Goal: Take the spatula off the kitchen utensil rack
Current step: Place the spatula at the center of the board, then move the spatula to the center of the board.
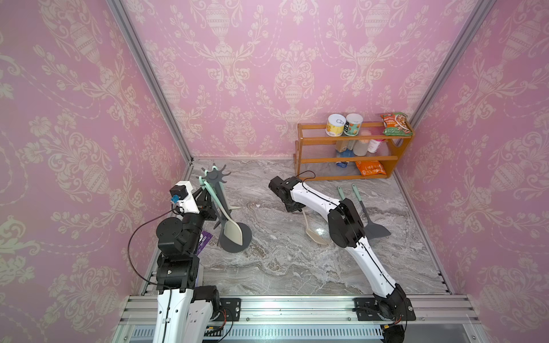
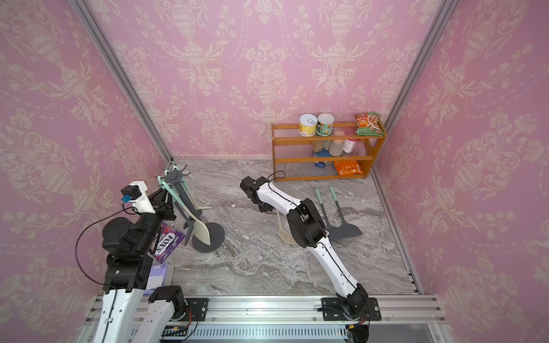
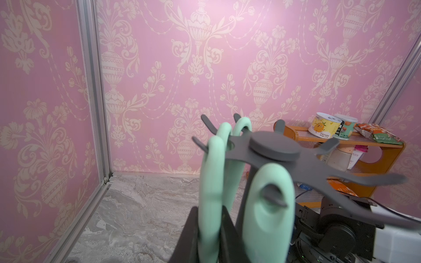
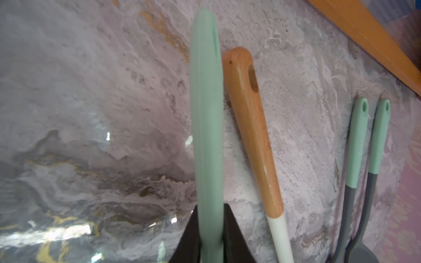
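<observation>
**A:** What fills most of the scene?
**B:** The marble table [image 1: 282, 267]. An orange shelf [image 1: 347, 159] stands at its far right corner, against the wall.
**A:** And the rack?
**B:** The rack [image 1: 216, 177] stands near the far left corner, with several utensils hanging from its crown. Two grey turners [image 1: 375, 228] lie side by side on the table near the right wall.
**A:** Where is the spatula?
**B:** The spatula [image 3: 209, 177] hangs on the rack, the loop of its mint handle over a hook. Which head below belongs to it I cannot tell.
**A:** The left gripper?
**B:** The left gripper [image 3: 209, 211] is at the crown, its jaws pinching the spatula's handle just under the hook.
**A:** The right one?
**B:** The right gripper [image 4: 210, 209] is low over mid-table, well apart from the rack. A mint handle [image 4: 207, 113] sits between its jaws, but I cannot tell whether they squeeze it.
**A:** Anything beside it?
**B:** A wooden handle [image 4: 250, 127] lies on the table just beside.
</observation>
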Robot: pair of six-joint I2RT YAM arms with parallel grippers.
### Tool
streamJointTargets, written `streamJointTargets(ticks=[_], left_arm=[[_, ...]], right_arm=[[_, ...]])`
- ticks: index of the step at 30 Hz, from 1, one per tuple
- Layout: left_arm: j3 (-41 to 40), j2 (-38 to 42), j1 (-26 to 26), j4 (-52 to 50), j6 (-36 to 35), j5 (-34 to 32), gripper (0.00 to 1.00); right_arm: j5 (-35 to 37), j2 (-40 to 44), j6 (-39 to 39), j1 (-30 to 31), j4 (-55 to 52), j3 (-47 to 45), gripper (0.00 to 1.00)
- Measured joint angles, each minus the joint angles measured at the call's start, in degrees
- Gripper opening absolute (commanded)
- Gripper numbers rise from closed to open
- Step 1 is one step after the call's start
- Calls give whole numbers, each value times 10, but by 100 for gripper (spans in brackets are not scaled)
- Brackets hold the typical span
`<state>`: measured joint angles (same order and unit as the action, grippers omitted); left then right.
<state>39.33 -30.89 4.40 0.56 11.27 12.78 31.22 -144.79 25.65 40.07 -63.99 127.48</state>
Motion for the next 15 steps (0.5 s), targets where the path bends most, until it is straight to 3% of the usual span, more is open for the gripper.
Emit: streamJointTargets(ticks=[6,15], left_arm=[[0,0,0,0,0,0,0],[0,0,0,0,0,0,0]], right_arm=[[-9,9,1,-4,21,-13,38],[-137,92,6,-43,141,-147,29]])
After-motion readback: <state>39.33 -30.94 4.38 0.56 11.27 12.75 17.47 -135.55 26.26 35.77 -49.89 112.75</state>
